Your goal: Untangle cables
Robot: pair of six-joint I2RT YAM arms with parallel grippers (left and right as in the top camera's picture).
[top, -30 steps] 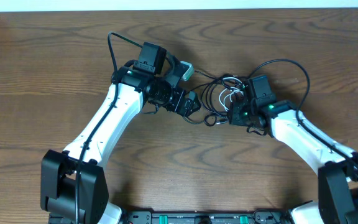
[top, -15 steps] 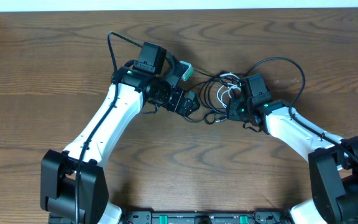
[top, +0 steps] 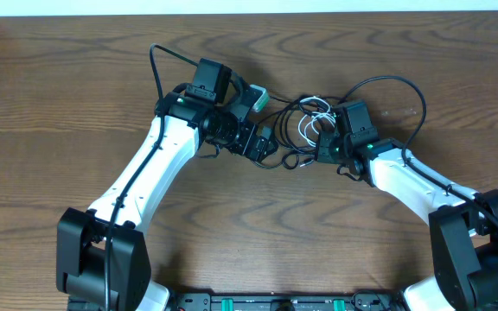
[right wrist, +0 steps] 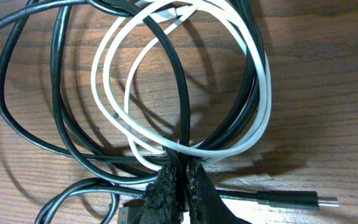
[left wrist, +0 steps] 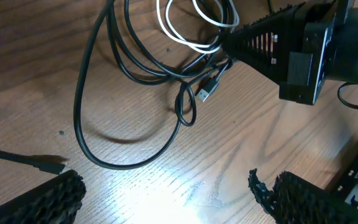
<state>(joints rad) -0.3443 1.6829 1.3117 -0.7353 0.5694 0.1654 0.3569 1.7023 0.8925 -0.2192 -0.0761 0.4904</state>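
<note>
Cables (right wrist: 180, 93): black loops tangled through white cord (right wrist: 267, 99).

The right wrist view crops the cables (right wrist: 181, 118).

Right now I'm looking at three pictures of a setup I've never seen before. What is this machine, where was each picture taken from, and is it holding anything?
Two white robot arms, left and right, work at a wooden table. The wide picture looks down from above. The two close-ups come from a camera on each wrist. Between the arms lies a tangle of thin black cables and one white cable. The right tool is shut on one of the black cables, just below the white loop. The left tool is open and holds nothing.
</note>
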